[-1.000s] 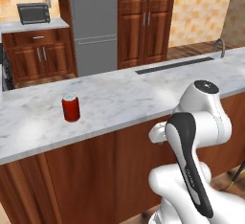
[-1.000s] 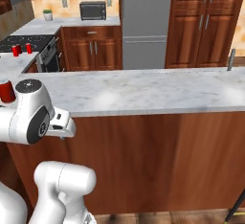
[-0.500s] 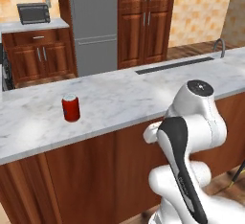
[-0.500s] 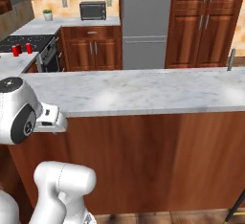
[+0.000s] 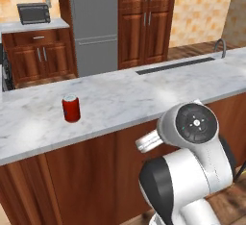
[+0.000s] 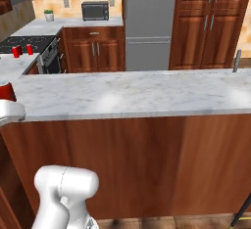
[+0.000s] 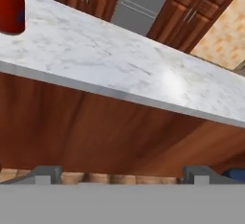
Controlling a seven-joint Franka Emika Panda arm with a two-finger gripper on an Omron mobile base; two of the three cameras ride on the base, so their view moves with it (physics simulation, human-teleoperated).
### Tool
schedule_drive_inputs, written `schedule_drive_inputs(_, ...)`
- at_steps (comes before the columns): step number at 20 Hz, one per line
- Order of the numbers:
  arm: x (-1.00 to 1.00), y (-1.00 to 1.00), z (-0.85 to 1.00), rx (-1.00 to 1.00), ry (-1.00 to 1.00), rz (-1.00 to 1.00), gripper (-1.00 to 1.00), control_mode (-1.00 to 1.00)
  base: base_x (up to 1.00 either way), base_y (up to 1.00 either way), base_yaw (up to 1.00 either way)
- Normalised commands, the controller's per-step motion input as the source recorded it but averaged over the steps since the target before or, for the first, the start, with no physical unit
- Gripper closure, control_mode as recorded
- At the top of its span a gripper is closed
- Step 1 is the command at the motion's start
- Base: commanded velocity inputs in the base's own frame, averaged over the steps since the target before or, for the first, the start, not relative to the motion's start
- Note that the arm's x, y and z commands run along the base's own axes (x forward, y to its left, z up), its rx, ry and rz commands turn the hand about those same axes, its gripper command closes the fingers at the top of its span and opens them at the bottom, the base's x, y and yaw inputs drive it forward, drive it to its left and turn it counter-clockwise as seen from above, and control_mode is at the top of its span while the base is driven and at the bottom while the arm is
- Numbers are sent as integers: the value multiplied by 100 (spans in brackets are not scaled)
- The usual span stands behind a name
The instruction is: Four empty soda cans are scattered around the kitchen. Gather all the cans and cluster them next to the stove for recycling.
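Standing upright at left-centre on the marble counter [image 5: 125, 99], back from its front edge: one soda can [image 5: 71, 108]. Two more beside the stove [image 6: 24, 42], upper left. Gripper [image 7: 122, 174] spread wide below the counter edge, holding nothing.

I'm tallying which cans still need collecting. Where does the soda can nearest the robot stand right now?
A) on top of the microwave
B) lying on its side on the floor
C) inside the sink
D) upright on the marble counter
D: the soda can stands upright on the marble counter, apart from the sink slot further along; the hand view also shows it on the counter top.
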Motion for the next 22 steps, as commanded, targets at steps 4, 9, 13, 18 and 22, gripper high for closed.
schedule_drive_inputs(4,-8,-33,10,1,-8,0,-100,-100,0,0,0)
schedule_drive_inputs(9,0,-36,49,11,-6,0,-100,-100,0,0,0)
schedule_drive_inputs(13,40,-4,61,13,24,-2,-100,-100,0,0,0)
schedule_drive_inputs(18,66,8,78,10,42,-1,-100,-100,0,0,0)
schedule_drive_inputs(22,48,2,40,6,33,0,-100,-100,0,0,0)
